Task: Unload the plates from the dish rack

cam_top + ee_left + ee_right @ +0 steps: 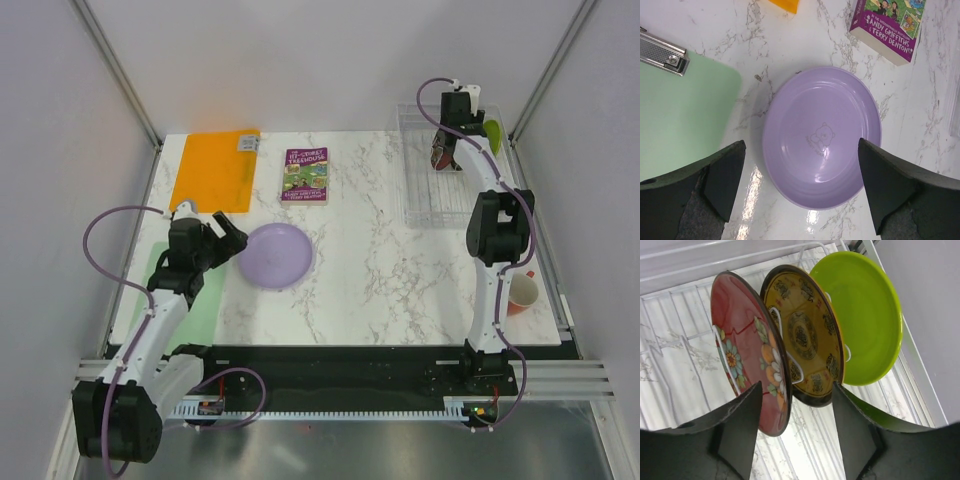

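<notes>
The lavender plate (278, 254) lies flat on the marble table; in the left wrist view it (822, 135) sits between and beyond my fingers. My left gripper (232, 240) (800, 190) is open and empty at its left edge. The clear dish rack (425, 190) stands at the back right. In the right wrist view the red patterned plate (742, 347), the yellow patterned plate (802, 332) and the lime-green plate (865, 315) stand upright in its slots. My right gripper (445, 150) (797, 427) is open above them, its jaws around the edges of the red and yellow plates.
An orange mat (215, 168) lies at the back left, a book (306, 174) beside it. A pale green clipboard (185, 290) lies under the left arm. An orange cup (522, 290) stands near the table's right edge (552, 300).
</notes>
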{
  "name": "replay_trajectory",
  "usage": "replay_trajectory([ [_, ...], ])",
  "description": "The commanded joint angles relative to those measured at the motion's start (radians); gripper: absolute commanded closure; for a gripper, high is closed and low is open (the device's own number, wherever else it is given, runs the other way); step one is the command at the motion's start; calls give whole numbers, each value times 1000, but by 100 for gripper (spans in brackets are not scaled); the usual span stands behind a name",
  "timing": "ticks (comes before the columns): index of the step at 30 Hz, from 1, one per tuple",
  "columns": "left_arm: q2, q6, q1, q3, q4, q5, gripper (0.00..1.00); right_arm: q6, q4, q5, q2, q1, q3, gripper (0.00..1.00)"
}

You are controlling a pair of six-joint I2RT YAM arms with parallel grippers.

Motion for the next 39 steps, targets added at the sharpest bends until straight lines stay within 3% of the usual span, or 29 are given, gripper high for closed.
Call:
replay_trajectory([
  [1, 32, 40, 1, 30, 34, 19, 0, -10, 27, -60, 31, -22, 40, 38],
  [4, 46, 35, 1, 24, 48, 27, 0, 5, 35, -138, 43, -40, 43, 46],
  [5, 49, 35, 1, 21, 54, 27, 0, 11, 38, -155, 43, -45, 43, 58],
  [9, 61, 29, 1, 13, 66, 29, 0, 25, 67, -219, 51, -57, 34, 69],
  [12, 67, 26, 1, 7, 74, 32, 1, 19, 95, -250, 40, -55, 18, 84],
  [13, 67, 23, 1, 4, 76, 32, 1, 13, 102, -258, 36, -55, 6, 94],
  [15, 70, 17, 1, 3, 82, 38, 1, -4, 127, -276, 16, -57, -9, 100],
  [19, 69, 12, 1, -4, 85, 41, 1, -48, 172, -262, -30, -57, -58, 100],
  [33, 58, 14, 1, -24, 91, 32, 1, -252, 374, 181, -302, 38, -247, 100],
  [39, 33, 2, 1, -24, 94, 68, 0, -233, 362, 195, -504, 99, -353, 100],
])
